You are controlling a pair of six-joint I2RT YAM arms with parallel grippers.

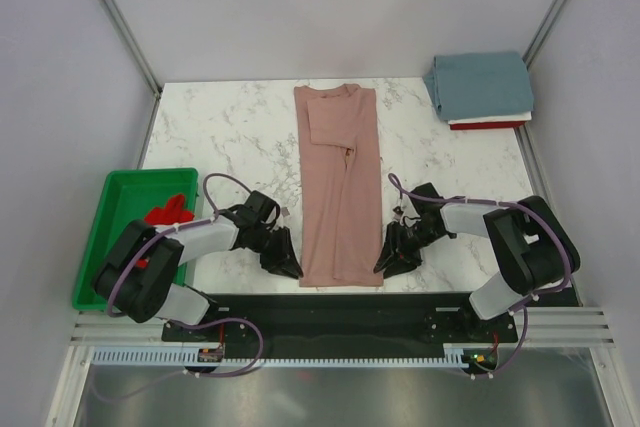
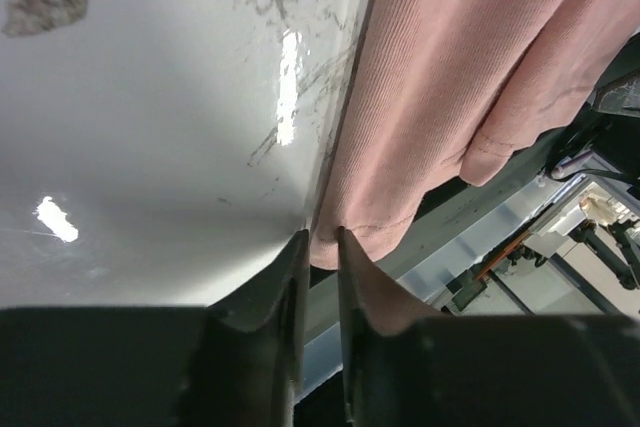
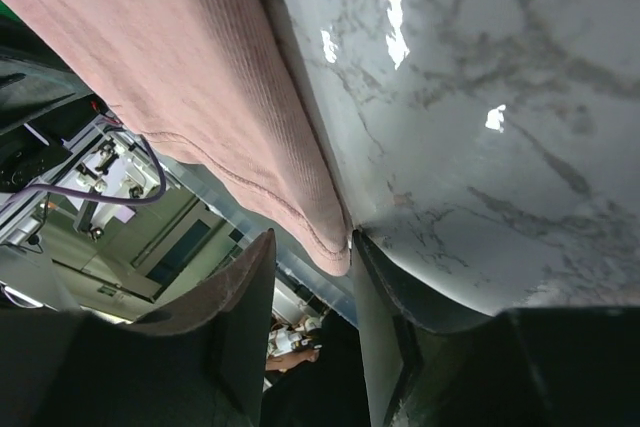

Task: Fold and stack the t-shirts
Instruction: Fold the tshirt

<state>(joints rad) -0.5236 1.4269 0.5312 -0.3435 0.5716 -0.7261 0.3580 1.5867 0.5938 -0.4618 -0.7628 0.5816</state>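
Observation:
The dusty-pink t-shirt [image 1: 340,177] lies folded into a long narrow strip down the middle of the marble table [image 1: 220,127], collar far, hem at the near edge. My left gripper [image 1: 285,265] is at the hem's near-left corner; in the left wrist view the gripper [image 2: 320,237] has its jaws closed to a narrow gap with the pink corner [image 2: 450,67] pinched at the tips. My right gripper [image 1: 388,259] is at the near-right corner; its wrist view shows the gripper [image 3: 312,239] open, the pink hem [image 3: 190,77] between the jaws against one finger. A grey-blue t-shirt [image 1: 480,85] lies folded at the far right.
Under the grey-blue shirt show a white layer and a red edge [image 1: 488,125]. A green tray [image 1: 100,237] at the left holds bright red cloth [image 1: 170,213]. The pink hem ends just short of the table's near edge above the black base rail [image 1: 340,307].

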